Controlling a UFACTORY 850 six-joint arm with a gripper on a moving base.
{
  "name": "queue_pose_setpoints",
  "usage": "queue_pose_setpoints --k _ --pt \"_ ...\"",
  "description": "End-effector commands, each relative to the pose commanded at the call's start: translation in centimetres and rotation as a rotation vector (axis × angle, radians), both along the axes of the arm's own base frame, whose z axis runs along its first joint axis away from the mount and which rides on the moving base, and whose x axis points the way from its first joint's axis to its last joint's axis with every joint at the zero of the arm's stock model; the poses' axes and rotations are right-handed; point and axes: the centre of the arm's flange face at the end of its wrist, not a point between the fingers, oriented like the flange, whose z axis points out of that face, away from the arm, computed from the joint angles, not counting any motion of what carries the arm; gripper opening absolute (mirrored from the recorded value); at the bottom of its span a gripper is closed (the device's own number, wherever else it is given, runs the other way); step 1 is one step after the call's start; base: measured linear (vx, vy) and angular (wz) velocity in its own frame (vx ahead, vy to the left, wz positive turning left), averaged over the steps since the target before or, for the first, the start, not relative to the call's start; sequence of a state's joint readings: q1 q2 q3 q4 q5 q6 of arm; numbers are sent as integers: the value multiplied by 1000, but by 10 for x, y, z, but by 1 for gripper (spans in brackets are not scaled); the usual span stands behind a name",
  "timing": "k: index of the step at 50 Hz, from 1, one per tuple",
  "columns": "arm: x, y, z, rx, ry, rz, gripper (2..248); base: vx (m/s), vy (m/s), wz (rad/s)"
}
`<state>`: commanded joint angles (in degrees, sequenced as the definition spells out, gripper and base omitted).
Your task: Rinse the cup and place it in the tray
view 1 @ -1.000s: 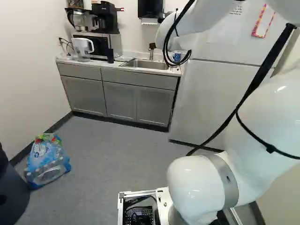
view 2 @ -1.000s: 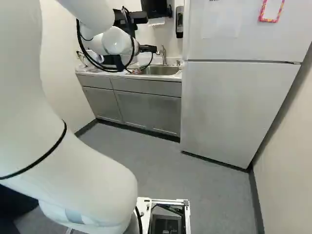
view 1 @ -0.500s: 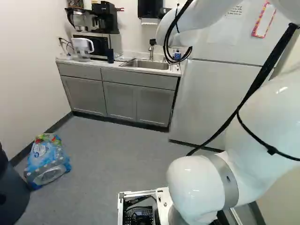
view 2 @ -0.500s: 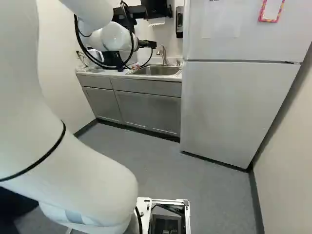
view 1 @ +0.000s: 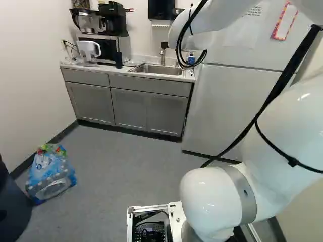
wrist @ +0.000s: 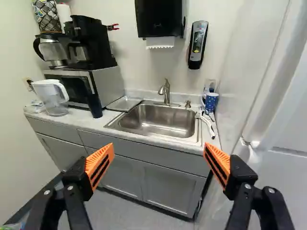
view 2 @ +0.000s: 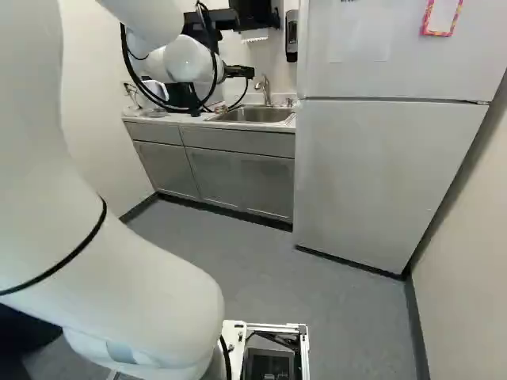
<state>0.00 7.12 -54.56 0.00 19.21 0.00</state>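
Jaws wide apart and empty, you have the cup [wrist: 211, 103] ahead of them, close by the fridge [view 2: 372, 174], so an off-line approach at that spread could clip the fridge or topple the cup.

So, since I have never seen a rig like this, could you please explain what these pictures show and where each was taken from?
The machine is one white robot arm on a moving base. Two pictures look past it from the base's left and right; the third comes from its wrist, looking along the black jaws. These stand wide open, so nothing is held. Ahead is a counter with a sink set into it. Beside the sink lies a flat metal tray, then come a dark tumbler and a clear pitcher. On the sink's other side is a blue spotted cup.
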Motion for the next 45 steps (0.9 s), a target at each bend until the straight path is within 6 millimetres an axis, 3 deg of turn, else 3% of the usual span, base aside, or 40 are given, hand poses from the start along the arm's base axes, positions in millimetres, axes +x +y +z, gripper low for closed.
queue_pose_setpoints --k 45 --pt "0 0 0 0 0 0 247 85 26 -11"
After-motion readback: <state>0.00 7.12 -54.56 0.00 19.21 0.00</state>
